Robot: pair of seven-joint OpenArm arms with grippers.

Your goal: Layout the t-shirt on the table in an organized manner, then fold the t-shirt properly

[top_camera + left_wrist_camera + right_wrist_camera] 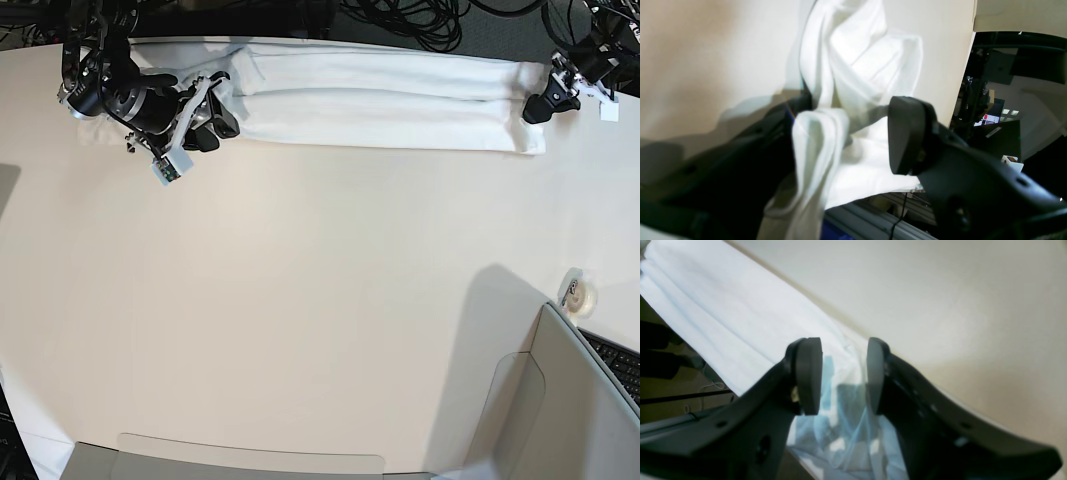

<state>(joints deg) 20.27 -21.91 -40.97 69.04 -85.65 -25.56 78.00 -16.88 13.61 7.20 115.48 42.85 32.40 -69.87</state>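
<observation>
The white t-shirt lies stretched in a long, narrow, folded band along the far edge of the off-white table. Only plain white cloth shows; the print is hidden, apart from a faint blue shade in the right wrist view. My right gripper is at the band's left end, open, with its fingers astride the cloth below. My left gripper is at the band's right end. Its jaws stand wide apart, with bunched cloth between them and draped over one finger.
A tape roll lies near the table's right edge. Grey-beige panels stand at the near right and along the near edge. Dark cables run behind the far edge. A keyboard corner shows at the right.
</observation>
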